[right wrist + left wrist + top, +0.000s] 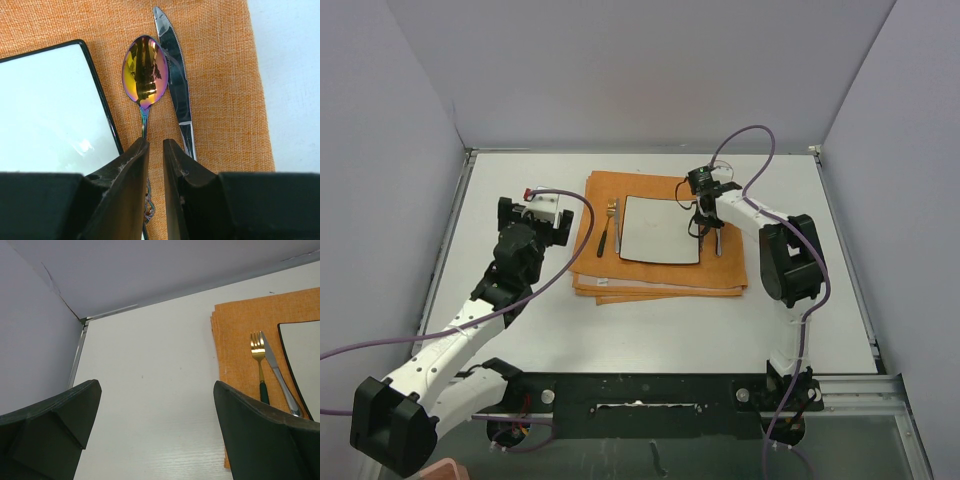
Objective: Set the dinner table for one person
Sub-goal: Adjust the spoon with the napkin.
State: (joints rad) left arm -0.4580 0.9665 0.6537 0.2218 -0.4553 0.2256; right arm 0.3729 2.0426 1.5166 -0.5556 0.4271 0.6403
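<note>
The dinner table [650,330] is a white-grey top. An orange folded cloth [660,282] lies on it with a square white plate [660,230] in the middle. A gold fork [258,352] and a silver knife [275,370] lie left of the plate. An iridescent spoon [145,67] and a second knife [175,70] lie right of the plate [50,110]. My right gripper [156,143] hovers over the spoon's handle, its jaws almost together with the handle's end and cloth showing between them. My left gripper [156,387] is wide open and empty over bare table, left of the cloth.
Grey walls enclose the table at the back and sides, and a metal edge strip [75,365] runs along the left. The right arm [785,260] stands right of the cloth. The left gripper [535,215] is just left of the fork.
</note>
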